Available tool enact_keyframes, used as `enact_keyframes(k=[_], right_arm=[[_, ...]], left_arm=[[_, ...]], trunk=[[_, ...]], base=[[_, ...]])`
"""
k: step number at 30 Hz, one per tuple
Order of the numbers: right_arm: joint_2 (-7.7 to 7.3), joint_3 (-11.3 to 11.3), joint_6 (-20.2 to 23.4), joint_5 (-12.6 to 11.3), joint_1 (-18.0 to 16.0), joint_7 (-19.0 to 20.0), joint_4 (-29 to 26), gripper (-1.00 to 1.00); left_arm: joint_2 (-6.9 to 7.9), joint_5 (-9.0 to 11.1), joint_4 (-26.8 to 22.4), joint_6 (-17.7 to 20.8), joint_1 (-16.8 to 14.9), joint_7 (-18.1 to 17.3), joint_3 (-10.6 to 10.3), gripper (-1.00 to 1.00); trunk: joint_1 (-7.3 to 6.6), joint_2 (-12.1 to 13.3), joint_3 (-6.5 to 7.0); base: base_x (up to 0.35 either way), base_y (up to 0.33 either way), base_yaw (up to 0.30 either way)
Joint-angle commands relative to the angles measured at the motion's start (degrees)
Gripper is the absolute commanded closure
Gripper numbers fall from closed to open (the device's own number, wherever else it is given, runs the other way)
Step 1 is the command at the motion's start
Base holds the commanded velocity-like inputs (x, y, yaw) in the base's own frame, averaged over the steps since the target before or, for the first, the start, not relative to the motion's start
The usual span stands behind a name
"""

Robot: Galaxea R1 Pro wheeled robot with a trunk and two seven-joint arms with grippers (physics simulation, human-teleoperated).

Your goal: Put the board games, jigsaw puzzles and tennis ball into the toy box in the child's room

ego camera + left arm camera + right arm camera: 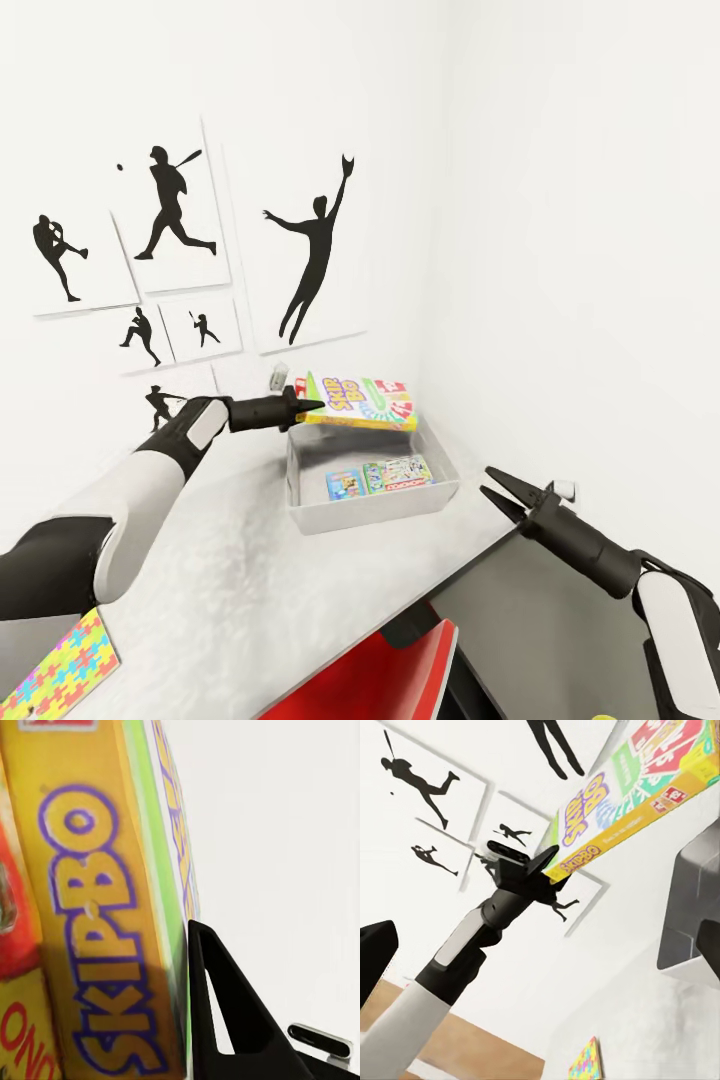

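My left gripper (303, 408) is shut on the end of the "SKIP BO" board game (362, 402), holding it roughly level over the far rim of the light grey toy box (370, 512). Up close, the box's yellow edge (97, 930) lies against one black finger (225, 1012). Two small board games lie flat inside the toy box: a blue one (345, 484) and a green-white one (399, 472). My right gripper (492, 484) is open and empty, to the right of the toy box. A jigsaw puzzle (60, 668) lies on the table (220, 560) at the near left.
The toy box stands in the table's far corner, close to both white walls. Black baseball-player pictures (175, 205) hang behind. A red chair (375, 668) is tucked under the table's near edge. A lower dark grey section (540, 625) adjoins on the right.
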Motion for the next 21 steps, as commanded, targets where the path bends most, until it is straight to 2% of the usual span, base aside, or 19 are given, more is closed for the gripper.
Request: enact_keyframes(k=[1, 8, 21], right_arm=[[0.01, -0.30, 0.26, 0.29, -0.07, 1.10, -0.01, -1.00], [0.07, -2.06, 0.26, 0.25, -0.07, 2.45, -0.01, -1.00], [0.00, -2.53, 0.27, 0.29, -0.07, 2.54, -0.01, -1.00]], left_arm=[[-0.17, 0.33, 0.62, -0.27, -0.06, -0.04, -0.16, 1.00], [-1.17, 0.28, 4.63, -4.36, -0.06, -0.01, -0.23, 1.00], [-1.33, 0.32, 5.07, -4.47, -0.06, -0.27, -0.24, 1.00]], trunk=[[0.04, -0.13, -0.13], [0.04, -0.13, -0.13], [0.04, -0.13, -0.13]], base=[[0.000, 0.000, 0.000], [0.000, 0.000, 0.000], [0.000, 0.000, 0.000]])
